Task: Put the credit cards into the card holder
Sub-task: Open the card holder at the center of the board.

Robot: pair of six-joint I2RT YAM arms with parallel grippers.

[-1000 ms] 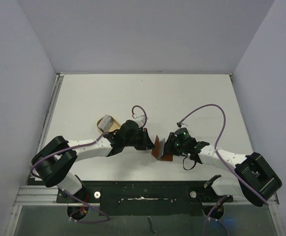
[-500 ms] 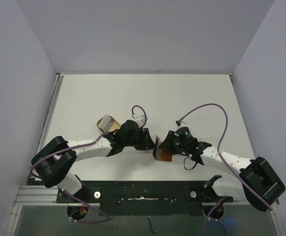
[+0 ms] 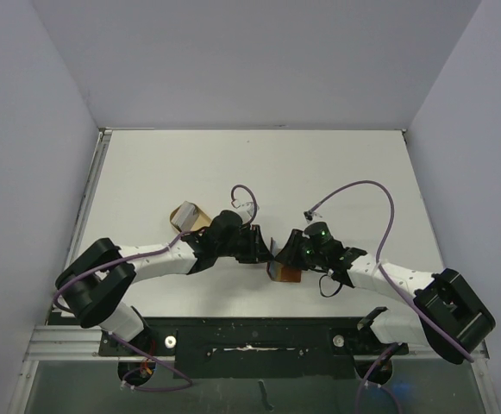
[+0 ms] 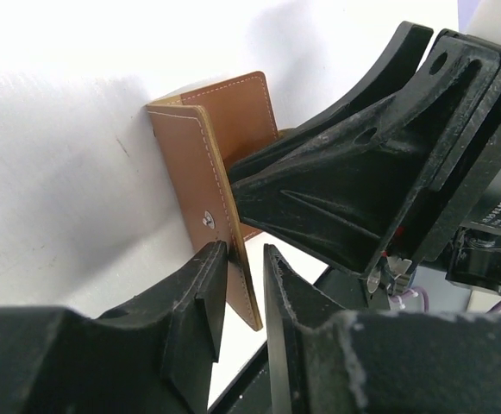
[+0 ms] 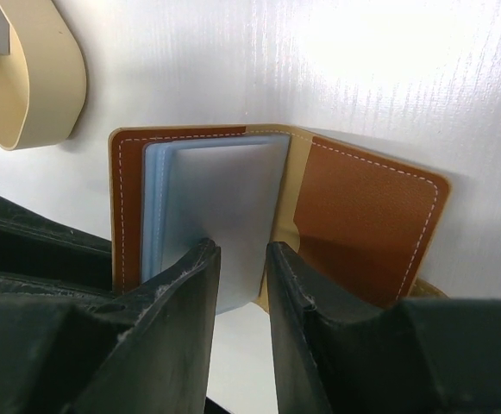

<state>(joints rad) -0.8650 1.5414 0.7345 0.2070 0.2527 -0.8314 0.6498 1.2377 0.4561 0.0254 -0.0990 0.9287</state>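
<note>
Location: both arms meet near the front middle of the bench (image 3: pixel 336 172), their heads almost nose to nose over the card holder (image 4: pixel 237 108).

Card holder: brown leather, pale stitching, half open in a V. One cover carries a metal stud (image 4: pixel 208 219) on its outer face. From overhead only a small brown patch shows beneath the two arm heads.

Left tool (image 4: pixel 243 254): the fingers are spread and straddle the free edge of the studded cover. The finger on the stud side sits against the leather just below the stud. A sliver of white bench shows between the cover and the other finger, so this is no firm pinch.

Right tool (image 5: pixel 240 250): it points into the open V from the opposite side. The fingers stand apart with a clear gap and overlap the lower part of the holder's pale blue plastic sleeves. The sleeves face the camera and are wider than the gap, so they are not clamped between them (whether the tips press on their face cannot be told).

Sleeves: they lie against the inner left panel of the holder. Their upper edge is near the top stitching and their lower edge stops short of the panel's bottom.

Other item: a tan round-ended tray (image 5: pixel 47 86) lies on the bench, apart from the holder on the left arm's side.
</note>
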